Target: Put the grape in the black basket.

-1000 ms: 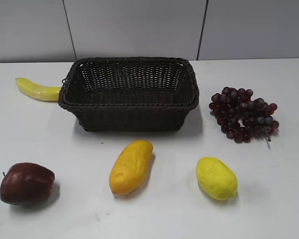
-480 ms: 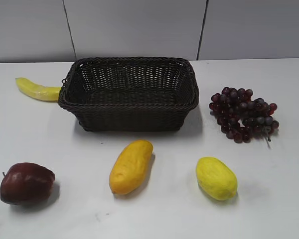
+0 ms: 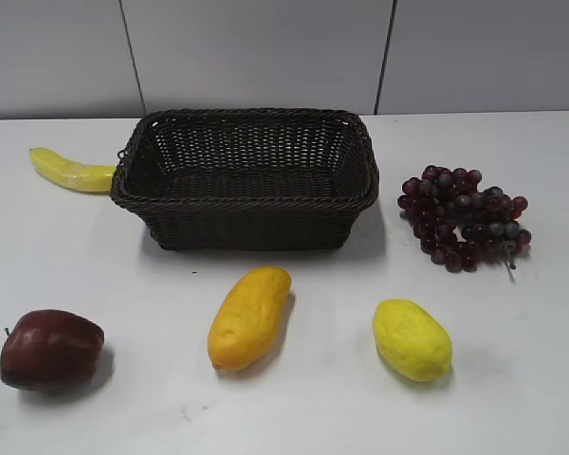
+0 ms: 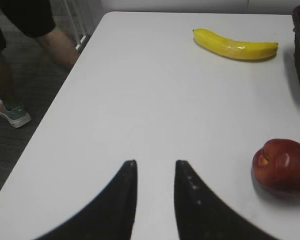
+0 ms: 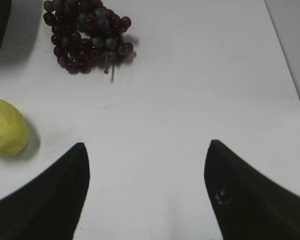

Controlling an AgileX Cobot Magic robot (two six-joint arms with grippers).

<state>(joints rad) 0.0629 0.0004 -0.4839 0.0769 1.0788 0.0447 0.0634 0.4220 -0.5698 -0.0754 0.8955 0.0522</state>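
One grape point(image 3: 464, 219) bunch is lying on the white table point(image 3: 531, 379), just right of the black basket point(image 3: 247, 178) and apart from it. I am seeing my right gripper point(image 5: 147, 145) hovering near it, jaws spread wide, gripping nothing; my left gripper point(image 4: 154, 162) is partly open, empty, beside the apple point(image 4: 282, 166).

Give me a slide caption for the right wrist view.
Open right gripper over bare table, grapes ahead, yellow fruit at left.
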